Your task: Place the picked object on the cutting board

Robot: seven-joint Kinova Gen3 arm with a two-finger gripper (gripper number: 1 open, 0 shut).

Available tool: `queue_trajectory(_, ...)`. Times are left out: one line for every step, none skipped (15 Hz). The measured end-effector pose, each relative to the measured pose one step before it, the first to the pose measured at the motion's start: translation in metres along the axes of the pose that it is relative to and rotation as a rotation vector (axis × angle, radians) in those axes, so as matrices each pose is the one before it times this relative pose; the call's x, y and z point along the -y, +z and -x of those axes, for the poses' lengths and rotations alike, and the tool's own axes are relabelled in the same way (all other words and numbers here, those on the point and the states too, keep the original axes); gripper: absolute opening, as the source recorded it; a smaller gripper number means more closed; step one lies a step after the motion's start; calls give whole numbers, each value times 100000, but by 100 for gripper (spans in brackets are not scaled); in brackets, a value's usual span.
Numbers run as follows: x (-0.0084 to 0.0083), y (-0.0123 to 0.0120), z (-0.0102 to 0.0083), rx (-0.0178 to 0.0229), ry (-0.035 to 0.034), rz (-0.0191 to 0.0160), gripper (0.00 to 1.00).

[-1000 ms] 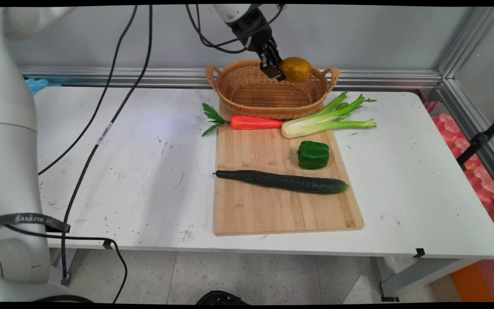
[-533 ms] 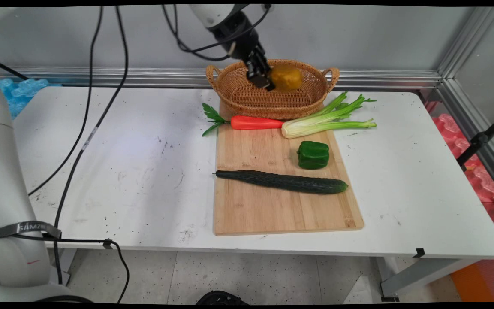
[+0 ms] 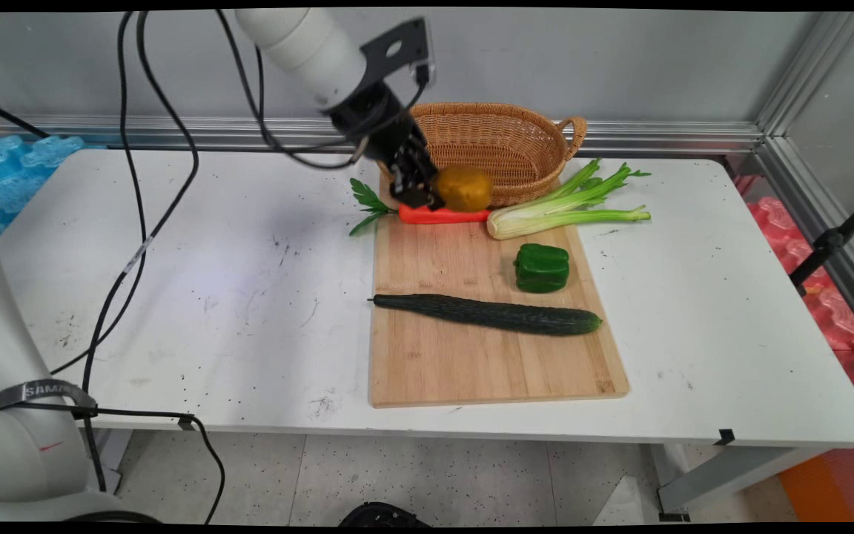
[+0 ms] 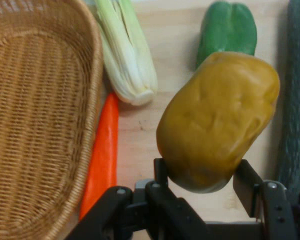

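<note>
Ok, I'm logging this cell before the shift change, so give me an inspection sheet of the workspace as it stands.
Surface: white table, scuffed and speckled; wooden cutting board on it.
Things: potato held above the carrot; celery, green pepper and cucumber on the board; wicker basket behind, empty.
Clutter: nothing seen.
Gripper: gripper shut on the potato.
Cables: black cables hang from the arm across the table's left.
Surroundings: grey wall, aluminium framing, pink packaging at right.

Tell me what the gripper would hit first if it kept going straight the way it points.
Probably the wooden cutting board, beside the orange carrot; the black gripper holds a yellow-brown potato above it. Depth is unclear.
</note>
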Motion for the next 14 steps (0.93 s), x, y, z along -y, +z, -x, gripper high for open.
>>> queue_trajectory(-530, 488, 573, 297, -35, -152, 0)
queue_trajectory(-385, 467, 498, 233, -88, -199, 0)
queue_trajectory(-413, 582, 551, 256, -93, -162, 0)
queue_trajectory(-362, 658, 548, 259, -121, -110, 0)
queue_trajectory(-247, 592, 434, 169, -160, -111, 0)
queue_trajectory(-272, 794, 531, 211, -233, -126, 0)
queue_trajectory(-154, 594, 356, 119, -211, -99, 0)
queue_trajectory(-150, 690, 352, -10, -99, -21, 0)
queue_trajectory(-120, 581, 277, -17, 14, 55, 0)
queue_trajectory(-128, 845, 367, -116, 28, 115, 0)
queue_trajectory(-64, 543, 217, -59, 13, 88, 0)
queue_trajectory(-61, 513, 191, -60, 19, 87, 0)
queue_trajectory(-36, 329, 116, -22, 25, 58, 0)
queue_trajectory(-45, 460, 158, -49, 14, 84, 0)
